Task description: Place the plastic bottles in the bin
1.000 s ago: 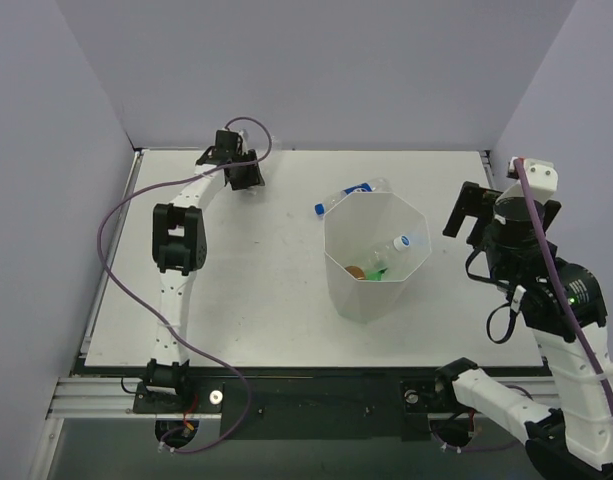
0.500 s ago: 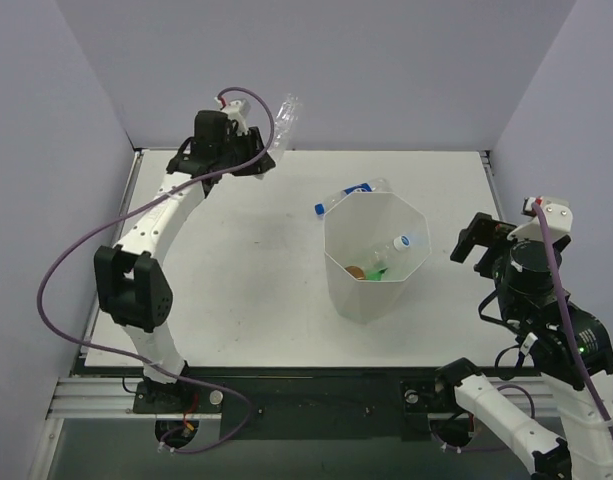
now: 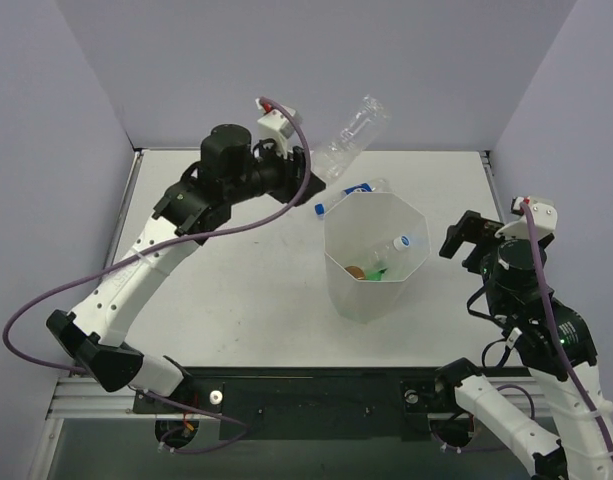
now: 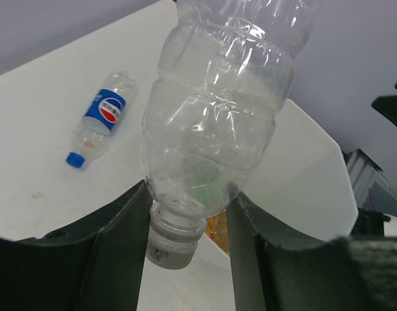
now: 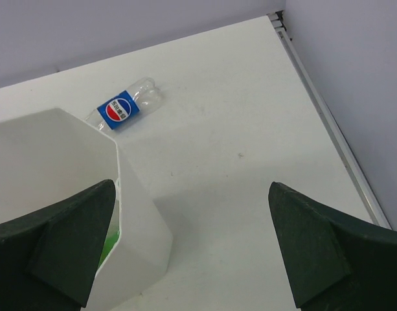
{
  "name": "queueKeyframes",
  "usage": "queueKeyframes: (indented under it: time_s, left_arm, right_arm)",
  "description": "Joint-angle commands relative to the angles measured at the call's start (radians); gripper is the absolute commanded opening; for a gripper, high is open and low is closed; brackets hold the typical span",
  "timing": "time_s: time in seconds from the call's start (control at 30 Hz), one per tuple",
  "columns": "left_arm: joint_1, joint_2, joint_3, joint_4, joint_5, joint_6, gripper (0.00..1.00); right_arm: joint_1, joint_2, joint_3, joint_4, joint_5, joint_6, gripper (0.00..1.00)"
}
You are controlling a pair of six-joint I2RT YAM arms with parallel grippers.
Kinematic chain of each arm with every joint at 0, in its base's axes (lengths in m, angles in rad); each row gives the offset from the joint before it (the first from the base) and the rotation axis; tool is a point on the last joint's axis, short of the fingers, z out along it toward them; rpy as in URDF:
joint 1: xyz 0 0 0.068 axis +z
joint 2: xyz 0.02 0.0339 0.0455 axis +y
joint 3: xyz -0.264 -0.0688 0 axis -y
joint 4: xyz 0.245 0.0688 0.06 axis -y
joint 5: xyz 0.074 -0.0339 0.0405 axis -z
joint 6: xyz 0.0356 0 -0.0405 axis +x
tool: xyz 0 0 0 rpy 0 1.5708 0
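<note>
Gripping the plain clear bottle (image 4: 217, 123) by its neck in the left hand (image 3: 306, 172), body tilted up and outward, carried high, probably to clear the rim of the bin (image 3: 371, 290) ahead and below. Pepsi bottle (image 4: 100, 120) lying on the desk (image 3: 246, 290) beneath that hand, not yet binned. Keeping the right hand (image 3: 464, 235) spread wide and empty, bin off to its left.

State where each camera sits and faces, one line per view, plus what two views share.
Top external: above and behind the bases, looking down on table, bin and both arms.
Left wrist: on the left arm, looking down past the left gripper, shut on the clear bottle.
Right wrist: beside the bin, facing across the table past the open right gripper.
Shared: both wrist views show the blue-label bottle by the bin.
</note>
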Motion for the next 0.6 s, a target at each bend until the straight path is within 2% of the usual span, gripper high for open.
queueKeyframes:
  time_s: [0.0, 0.1, 0.23, 0.43, 0.47, 0.5, 0.53, 0.57]
  left_arm:
    - [-0.093, -0.021, 0.001, -0.016, 0.015, 0.012, 0.0]
    - [-0.177, -0.036, -0.033, 0.008, 0.041, -0.02, 0.0]
    - [-0.283, -0.003, 0.013, -0.021, -0.02, -0.005, 0.0]
    - [-0.294, 0.051, 0.023, -0.051, -0.091, -0.007, 0.0]
    - [-0.295, 0.057, 0.034, -0.07, -0.091, -0.005, 0.15]
    - [-0.295, 0.073, 0.054, -0.078, -0.091, -0.003, 0.24]
    - [-0.295, 0.08, 0.06, -0.096, -0.089, -0.005, 0.4]
    - [-0.295, 0.086, 0.068, -0.102, -0.091, -0.007, 0.47]
  right_arm:
    - [-0.003, -0.038, 0.015, 0.072, 0.062, 0.004, 0.99]
    - [-0.005, -0.08, 0.006, 0.075, 0.099, -0.012, 0.98]
    - [-0.005, -0.105, -0.024, 0.089, 0.144, -0.019, 0.97]
    - [-0.003, -0.091, 0.006, 0.091, 0.133, -0.039, 0.97]
    - [-0.005, -0.091, 0.008, 0.089, 0.145, -0.039, 0.97]
    - [-0.003, -0.091, 0.006, 0.089, 0.15, -0.039, 0.97]
    - [-0.003, -0.091, 0.005, 0.089, 0.15, -0.038, 0.97]
    - [-0.003, -0.091, 0.003, 0.089, 0.148, -0.033, 0.97]
